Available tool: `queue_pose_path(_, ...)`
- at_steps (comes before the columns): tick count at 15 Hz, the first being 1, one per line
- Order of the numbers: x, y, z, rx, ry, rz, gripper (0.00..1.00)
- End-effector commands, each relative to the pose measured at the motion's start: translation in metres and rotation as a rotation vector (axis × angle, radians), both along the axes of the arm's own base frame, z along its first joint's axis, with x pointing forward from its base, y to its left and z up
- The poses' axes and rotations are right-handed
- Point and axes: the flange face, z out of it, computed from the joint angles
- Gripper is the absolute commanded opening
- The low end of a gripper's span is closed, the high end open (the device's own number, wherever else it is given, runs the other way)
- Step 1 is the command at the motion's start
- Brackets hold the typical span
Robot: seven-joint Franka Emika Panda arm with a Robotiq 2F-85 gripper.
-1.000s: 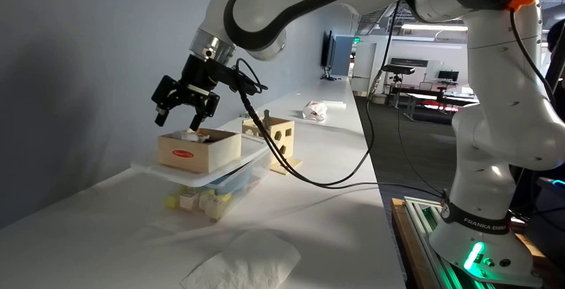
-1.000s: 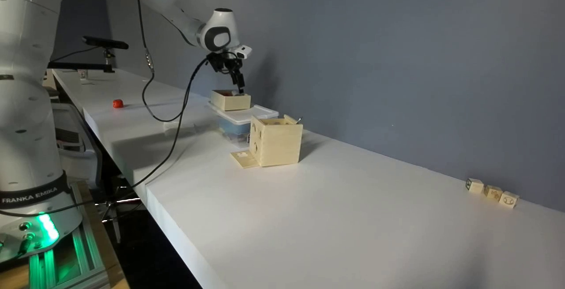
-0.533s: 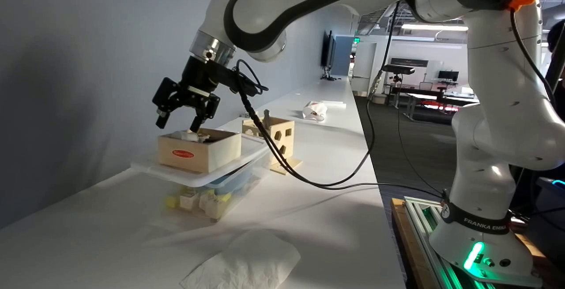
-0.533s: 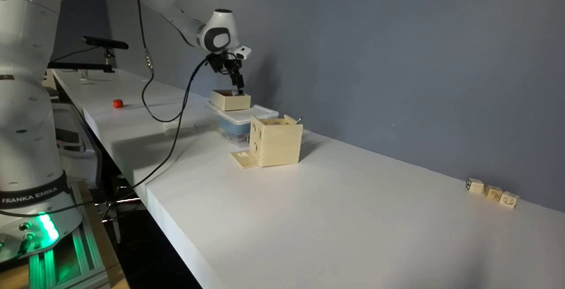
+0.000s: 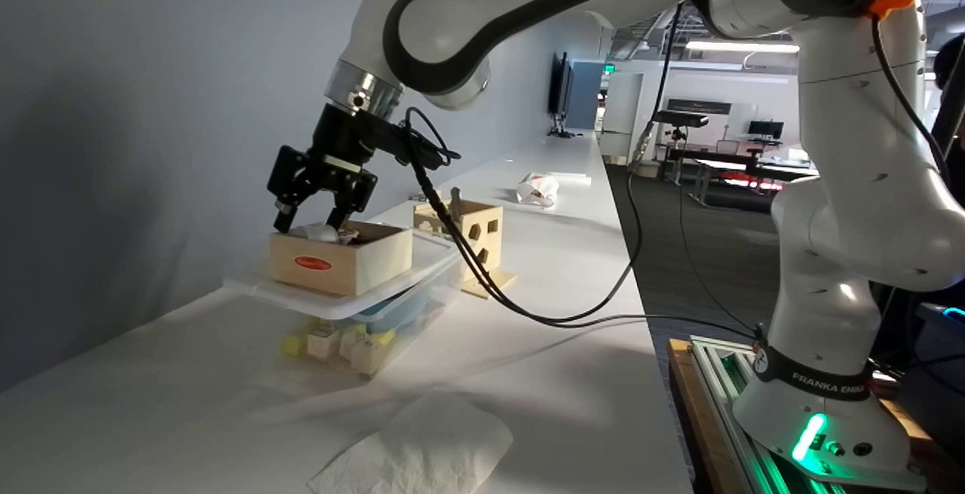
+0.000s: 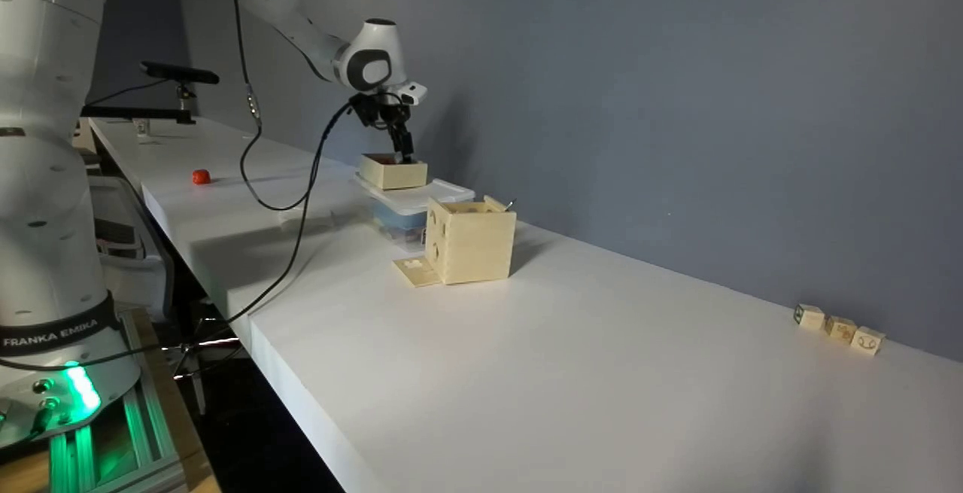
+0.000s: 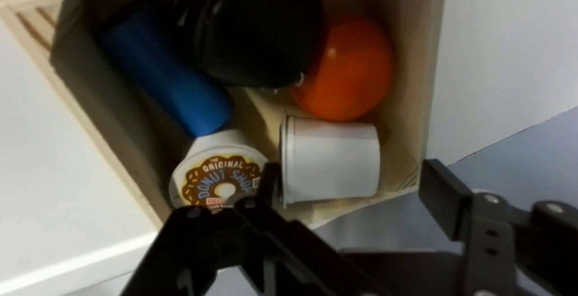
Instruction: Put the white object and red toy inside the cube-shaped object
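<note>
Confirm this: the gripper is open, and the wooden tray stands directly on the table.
Not quite: the gripper is open, but the wooden tray stands on the lid of the plastic tub, not directly on the table, as both exterior views show.

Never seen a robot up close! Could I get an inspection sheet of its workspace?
Surface: white table, shadows across it.
Job's things: white pod in the wooden tray; red object on the table and orange-red ball in the tray, which is the toy unclear; wooden cube.
Clutter: lidded tub under the tray, three small blocks, crumpled white sheet.
Gripper: open, white pod showing between its jaws in the wrist view.
Cables: black, looping down from near the gripper.
Surroundings: grey wall, distant monitor.
</note>
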Motion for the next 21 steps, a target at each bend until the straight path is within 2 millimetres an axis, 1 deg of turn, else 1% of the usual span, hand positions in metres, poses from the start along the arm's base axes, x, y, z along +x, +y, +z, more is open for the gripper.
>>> queue_pose_path(1, -0.007, 0.003, -0.008, 0.003, 0.031, 0.013, 0.55)
queue_pose_path(2, -0.007, 0.003, -0.008, 0.002, 0.033, 0.013, 0.54)
queue_pose_path(3, -0.007, 0.003, -0.009, 0.002, 0.033, 0.012, 0.5)
queue_pose_path(5, -0.007, 0.003, -0.005, 0.003, 0.027, 0.01, 0.36)
queue_pose_path(7, -0.008, 0.001, -0.005, 0.003, 0.031, 0.008, 0.23)
queue_pose_path(8, -0.01, -0.001, -0.003, 0.011, 0.03, 0.005, 0.23)
queue_pose_path(10, -0.015, -0.012, 0.014, 0.02, 0.005, -0.023, 0.23)
queue_pose_path(13, -0.024, -0.041, 0.043, 0.071, -0.054, -0.104, 0.23)
queue_pose_path(15, -0.029, -0.068, 0.06, 0.08, -0.075, -0.181, 0.23)
queue_pose_path(16, -0.031, -0.084, 0.063, 0.066, -0.066, -0.228, 0.23)
queue_pose_path(17, -0.034, -0.101, 0.063, 0.039, -0.059, -0.294, 0.23)
queue_pose_path(18, -0.037, -0.119, 0.059, 0.002, -0.046, -0.338, 0.23)
queue_pose_path(20, -0.042, -0.152, 0.045, -0.061, -0.027, -0.425, 0.23)
queue_pose_path(21, -0.043, -0.164, 0.034, -0.089, -0.013, -0.473, 0.23)
